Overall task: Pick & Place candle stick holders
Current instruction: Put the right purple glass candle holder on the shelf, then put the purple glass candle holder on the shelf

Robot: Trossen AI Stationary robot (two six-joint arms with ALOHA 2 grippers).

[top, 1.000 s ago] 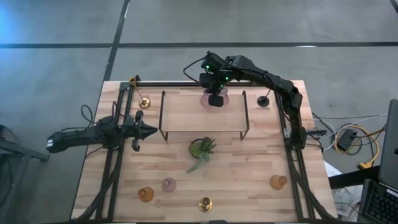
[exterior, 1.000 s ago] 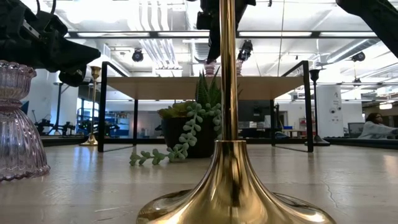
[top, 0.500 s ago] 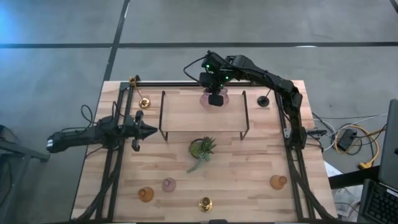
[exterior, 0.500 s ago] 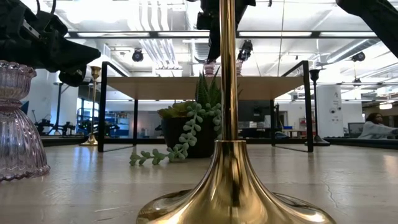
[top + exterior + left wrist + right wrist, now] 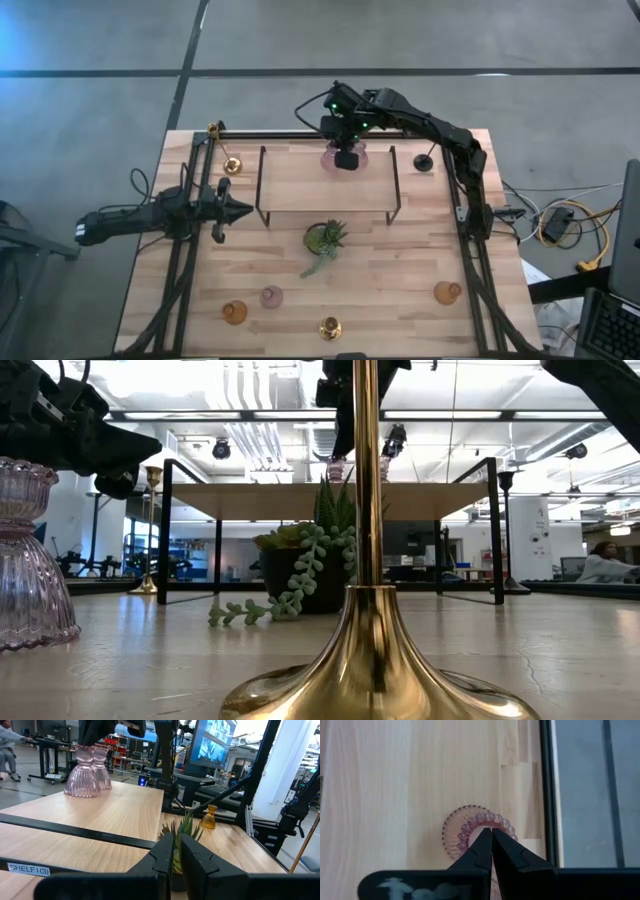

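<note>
Two pale pink glass holders (image 5: 82, 775) (image 5: 103, 769) stand side by side on the wooden shelf (image 5: 325, 195), near its far edge. My right gripper (image 5: 491, 831) is shut and points steeply down over one of them (image 5: 470, 832). Down on the table stand a brass holder (image 5: 232, 165), a black one (image 5: 424, 162), two amber ones (image 5: 234, 313) (image 5: 447, 292), a pink one (image 5: 271, 297) and a brass one (image 5: 330, 327). My left gripper (image 5: 243, 211) waits level at the shelf's left end, shut and holding nothing. My right gripper's shut fingertips (image 5: 485, 840) stand over the top opening of the pink holder, inside its beaded rim (image 5: 506, 824), coming from above. Nothing shows between them. Whether they touch the glass I cannot tell. The holder stands upright on the shelf.
A small green potted plant (image 5: 325, 238) with a trailing stem sits in front of the shelf. The shelf's black legs (image 5: 262, 185) (image 5: 394, 185) and the black frame rails (image 5: 470, 270) along the table's sides limit sideways room. Open tabletop lies between the plant and the near holders.
</note>
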